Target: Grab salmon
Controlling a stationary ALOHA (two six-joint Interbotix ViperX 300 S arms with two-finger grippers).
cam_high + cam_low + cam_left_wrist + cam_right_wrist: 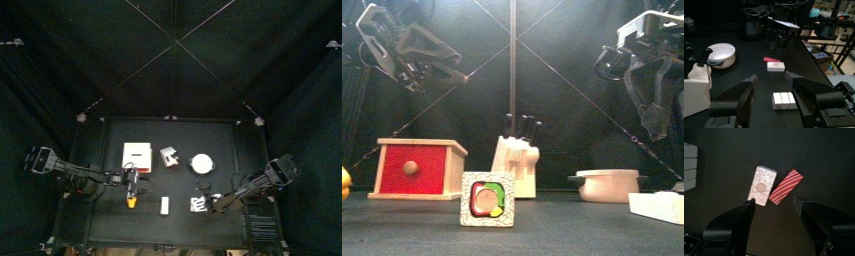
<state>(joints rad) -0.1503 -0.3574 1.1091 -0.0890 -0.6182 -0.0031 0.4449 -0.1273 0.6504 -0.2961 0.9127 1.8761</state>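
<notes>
**Right jaws spread above the salmon, nothing gripped**

The right gripper [773, 203] has its two jaws spread wide, with nothing between them. Just beyond the jaw tips, in the right wrist view, the salmon [785, 186] lies flat on the black table [824, 158]: a small block showing a red face with pale stripes. Touching or just beside it lies a pale speckled roll piece [761, 186] with a round filling at its middle. In the top view the right gripper [214, 205] hangs over the table's front right part, above the salmon [210, 203] and its pale neighbour.

The left gripper [769, 86] also has its jaws apart, holding nothing. Between them, on the table, lies a white bar piece [784, 100] split into narrow strips. Farther out the salmon [773, 64] shows again, with the other arm above it.

Elsewhere on the table stand a white bowl [720, 54], a knife block [517, 160], a wooden box with a red drawer [417, 168], and, nearest the front camera, a square roll piece with red, green and yellow filling [486, 199].
</notes>
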